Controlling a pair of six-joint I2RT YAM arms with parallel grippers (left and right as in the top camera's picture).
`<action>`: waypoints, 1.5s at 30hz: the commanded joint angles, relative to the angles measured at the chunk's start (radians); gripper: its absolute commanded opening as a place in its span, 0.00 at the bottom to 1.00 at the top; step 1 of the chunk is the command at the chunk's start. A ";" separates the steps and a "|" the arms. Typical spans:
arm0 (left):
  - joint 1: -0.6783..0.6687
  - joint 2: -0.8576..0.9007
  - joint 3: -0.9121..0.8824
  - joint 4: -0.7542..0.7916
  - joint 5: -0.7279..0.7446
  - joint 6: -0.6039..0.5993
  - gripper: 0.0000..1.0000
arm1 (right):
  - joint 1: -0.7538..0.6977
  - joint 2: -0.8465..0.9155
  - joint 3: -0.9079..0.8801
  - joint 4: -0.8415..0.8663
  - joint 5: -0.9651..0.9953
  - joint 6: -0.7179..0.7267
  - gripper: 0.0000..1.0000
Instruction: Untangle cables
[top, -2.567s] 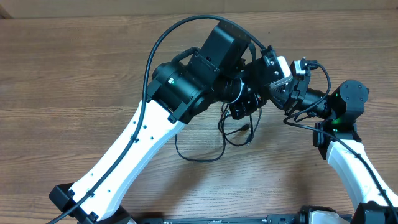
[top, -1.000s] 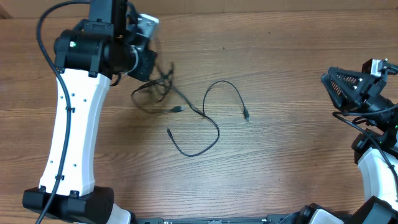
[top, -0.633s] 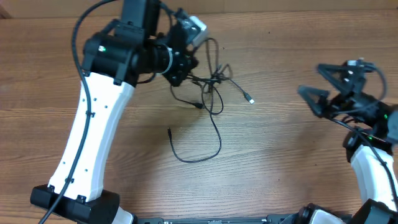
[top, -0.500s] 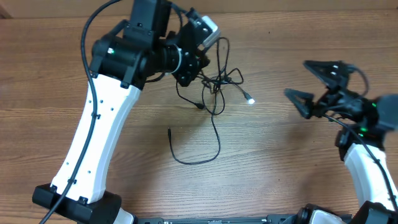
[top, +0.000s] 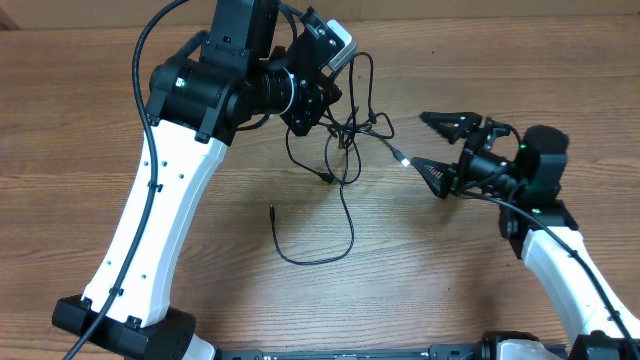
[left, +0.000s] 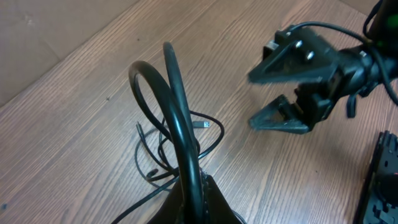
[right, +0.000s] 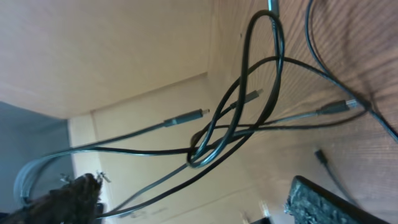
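Several thin black cables (top: 347, 140) hang in a knotted bunch from my left gripper (top: 314, 108), which is shut on them above the table. One strand trails down to a loop (top: 335, 245) lying on the wood. A silver-tipped plug (top: 400, 157) sticks out to the right of the tangle. My right gripper (top: 432, 147) is open wide just right of that plug, the tip of one finger close to it. In the left wrist view the left gripper (left: 198, 198) clamps a cable loop (left: 176, 118). In the right wrist view the knot (right: 227, 134) hangs ahead of my open right gripper (right: 199, 205).
The wooden table (top: 120, 120) runs under both arms. The left arm's white link (top: 160, 220) crosses the left half of the table. The right arm's base side (top: 560, 270) stands at the right. A loose plug end (top: 273, 211) lies left of the trailing loop.
The left gripper carried the bunch to the left, then back toward the middle. The right gripper opened wide and swung left up to the silver-tipped plug.
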 joint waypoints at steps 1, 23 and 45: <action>-0.001 0.001 0.011 0.011 0.047 -0.011 0.04 | 0.071 -0.010 0.008 0.007 0.137 -0.057 0.88; -0.023 0.002 0.011 -0.003 0.101 -0.051 0.04 | 0.324 0.097 0.008 0.130 0.500 0.026 0.45; -0.025 0.003 0.011 -0.112 -0.486 -0.237 0.04 | 0.092 0.121 0.008 0.311 0.125 0.025 0.04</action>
